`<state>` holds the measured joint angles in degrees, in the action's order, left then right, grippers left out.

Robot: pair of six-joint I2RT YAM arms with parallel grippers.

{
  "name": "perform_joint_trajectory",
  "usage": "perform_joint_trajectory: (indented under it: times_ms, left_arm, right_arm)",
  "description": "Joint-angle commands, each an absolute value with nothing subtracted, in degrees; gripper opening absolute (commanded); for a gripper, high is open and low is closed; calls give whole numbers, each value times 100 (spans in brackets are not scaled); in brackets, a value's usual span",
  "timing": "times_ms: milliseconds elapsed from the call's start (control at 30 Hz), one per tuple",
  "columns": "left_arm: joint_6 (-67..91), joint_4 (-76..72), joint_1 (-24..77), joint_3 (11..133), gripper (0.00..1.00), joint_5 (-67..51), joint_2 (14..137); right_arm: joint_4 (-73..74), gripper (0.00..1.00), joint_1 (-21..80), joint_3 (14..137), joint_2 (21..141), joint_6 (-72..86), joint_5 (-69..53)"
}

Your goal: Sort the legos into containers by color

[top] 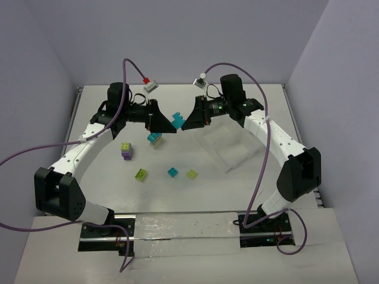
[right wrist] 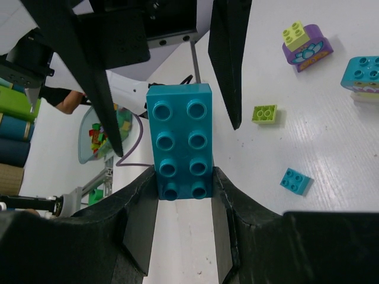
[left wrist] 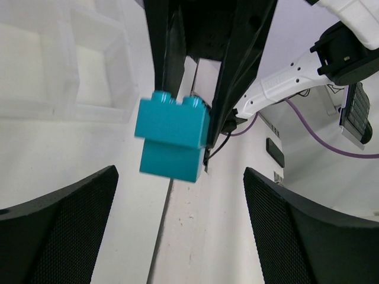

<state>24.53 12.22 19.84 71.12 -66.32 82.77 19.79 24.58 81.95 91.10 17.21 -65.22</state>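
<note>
A cyan brick (top: 177, 120) hangs in the air between my two grippers, above the table's far middle. My right gripper (top: 186, 122) is shut on its end; the right wrist view shows the brick (right wrist: 179, 139) studs-up, pinched between my right gripper's (right wrist: 182, 180) pads. My left gripper (top: 166, 123) faces it, open and empty, its fingers (right wrist: 228, 59) either side of the brick's far end without touching. In the left wrist view the brick (left wrist: 172, 142) sits beyond my left gripper (left wrist: 180, 236). The clear tray (top: 228, 148) lies right of centre, seemingly empty.
On the table lie a lime-on-purple stack (top: 127, 150), a cyan-topped stack (top: 155, 139), a lime brick (top: 141, 174), a cyan brick (top: 173, 172) and another lime brick (top: 192, 174). The tray's compartments (left wrist: 77, 71) show in the left wrist view.
</note>
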Motion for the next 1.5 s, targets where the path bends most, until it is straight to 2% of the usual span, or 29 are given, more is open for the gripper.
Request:
perform_joint_trajectory:
  times_ms: [0,167,300,400,600,767,800,900,967,1000,1133,1300,1467]
  left_arm:
    - [2408,1041,1995,6992,89,-6798,8192]
    - [2548,801,1995,6978,84,-6785,8200]
    - [2711,578,2003,7004,90,-6812,8245]
    - [2831,395,2001,6984,89,-6844,8276]
    - [3114,53,1997,6989,75,-6910,8358]
    - [3225,-167,2004,7005,73,-6943,8393]
    - [3246,-194,2007,7005,66,-6950,8404]
    - [3296,-278,2013,7005,23,-6970,8420]
    - [3296,-274,2013,6982,3,-6962,8420]
    - [3289,-259,2013,6972,0,-6968,8420]
    - [3007,184,2013,6961,0,-6889,8422]
    - [2786,782,2004,6897,0,-6411,8619]
    - [3310,119,2004,6656,0,-6202,8706]
  right_arm:
    - [1616,0,2413,8174,8829,1864,-6667]
    - [1608,0,2408,8191,8842,1881,-6723]
    - [1679,0,2408,8191,8868,1837,-6750]
    - [1667,0,2408,8183,8859,1834,-6771]
    - [1734,0,2417,8212,8898,1767,-6822]
    - [1784,0,2426,8240,8921,1731,-6829]
    - [1788,0,2426,8244,8928,1728,-6839]
    - [1863,0,2440,8282,8968,1679,-6858]
    - [2055,0,2443,8326,8981,1541,-6818]
    - [2122,0,2443,8338,8976,1482,-6785]
    - [2147,0,2341,8260,8842,1397,-6623]
    - [1545,0,1712,7806,8424,1970,-5846]
    - [868,0,1098,7155,8052,2790,-4902]
